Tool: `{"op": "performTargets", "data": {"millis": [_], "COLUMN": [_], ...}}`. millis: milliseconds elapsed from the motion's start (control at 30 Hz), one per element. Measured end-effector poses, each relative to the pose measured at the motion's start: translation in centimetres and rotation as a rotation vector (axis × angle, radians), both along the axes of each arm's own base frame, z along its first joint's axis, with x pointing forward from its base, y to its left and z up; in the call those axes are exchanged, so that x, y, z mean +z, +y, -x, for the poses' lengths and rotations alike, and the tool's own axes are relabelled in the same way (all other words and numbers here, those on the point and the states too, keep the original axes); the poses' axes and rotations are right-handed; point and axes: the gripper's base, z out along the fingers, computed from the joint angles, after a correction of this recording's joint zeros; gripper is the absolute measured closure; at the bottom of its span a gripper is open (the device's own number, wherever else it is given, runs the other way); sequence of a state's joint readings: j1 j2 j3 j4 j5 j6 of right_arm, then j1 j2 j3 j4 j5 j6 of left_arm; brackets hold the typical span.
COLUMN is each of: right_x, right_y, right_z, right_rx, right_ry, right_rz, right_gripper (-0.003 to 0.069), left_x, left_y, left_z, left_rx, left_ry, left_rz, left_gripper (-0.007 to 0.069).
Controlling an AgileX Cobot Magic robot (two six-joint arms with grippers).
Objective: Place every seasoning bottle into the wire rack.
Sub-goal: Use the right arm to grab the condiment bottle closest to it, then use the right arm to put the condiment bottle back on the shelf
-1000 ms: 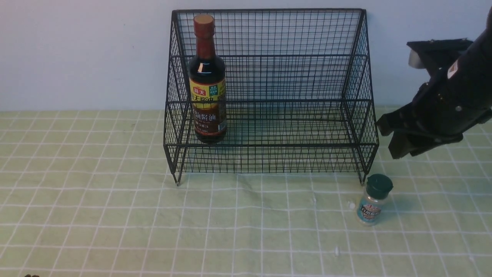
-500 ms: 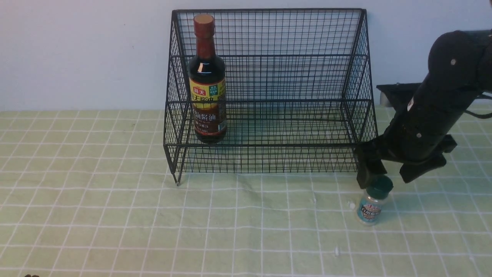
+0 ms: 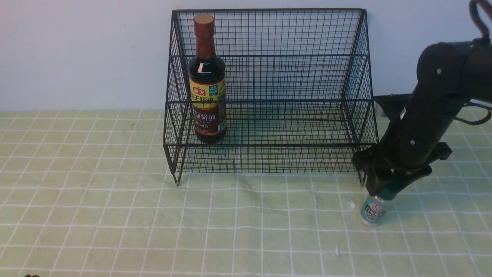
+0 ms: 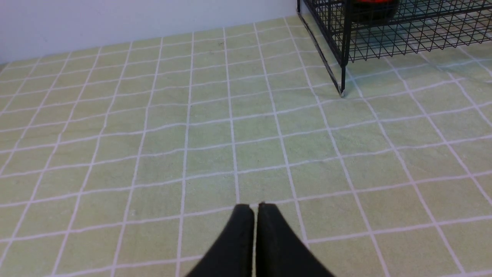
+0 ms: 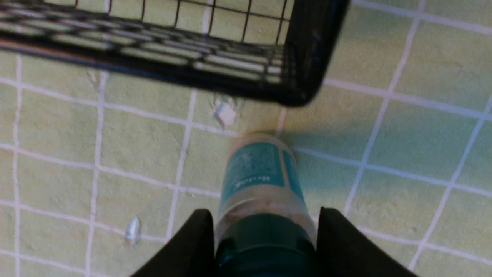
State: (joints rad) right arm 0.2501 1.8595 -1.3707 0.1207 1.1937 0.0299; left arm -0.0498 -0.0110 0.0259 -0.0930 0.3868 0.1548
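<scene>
My right pincer (image 5: 265, 244) grips the shaker jar (image 5: 261, 173) by its cap for lifting; left pincer (image 4: 255, 209) closed, empty

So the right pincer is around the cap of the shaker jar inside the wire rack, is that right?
Not inside: the front view shows the shaker jar on the tablecloth beside the wire rack, with the right pincer around the jar's cap.

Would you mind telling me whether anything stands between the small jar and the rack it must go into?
Only the rack itself: the jar stands on the cloth outside its front right corner, so its low mesh front wall lies between.
</scene>
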Motion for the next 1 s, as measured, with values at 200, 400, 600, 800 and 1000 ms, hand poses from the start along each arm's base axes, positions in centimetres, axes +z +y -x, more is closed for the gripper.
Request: {"op": "performTargets", "data": {"millis": [200, 400, 600, 800, 1000], "right_x": [3.2, 10.8, 17.1, 19.9, 17.7], "right_y": [-0.3, -1.1, -1.4, -0.5, 0.9], "right_z": [1.2, 4.4, 5.3, 2.1, -1.2], "right_rx": [0.012, 0.014, 0.015, 0.016, 0.026], "right_ry": [-0.066, -0.271, -0.464, -0.564, -0.51], "right_rz": [-0.012, -0.063, -0.111, -0.137, -0.158], "right_gripper": [0.0338, 0.0338, 0.0338, 0.0338, 0.0338], "left_x": [0.0, 0.0, 0.0, 0.0, 0.0], "left_y": [0.0, 0.0, 0.0, 0.0, 0.0], "left_z": [0.0, 0.0, 0.0, 0.0, 0.0], "left_rx": [0.0, 0.0, 0.0, 0.0, 0.0], "left_ry": [0.0, 0.0, 0.0, 0.0, 0.0], "left_rz": [0.0, 0.0, 0.0, 0.0, 0.0], "left_gripper": [0.0631, 0.0631, 0.0631, 0.0631, 0.0631]}}
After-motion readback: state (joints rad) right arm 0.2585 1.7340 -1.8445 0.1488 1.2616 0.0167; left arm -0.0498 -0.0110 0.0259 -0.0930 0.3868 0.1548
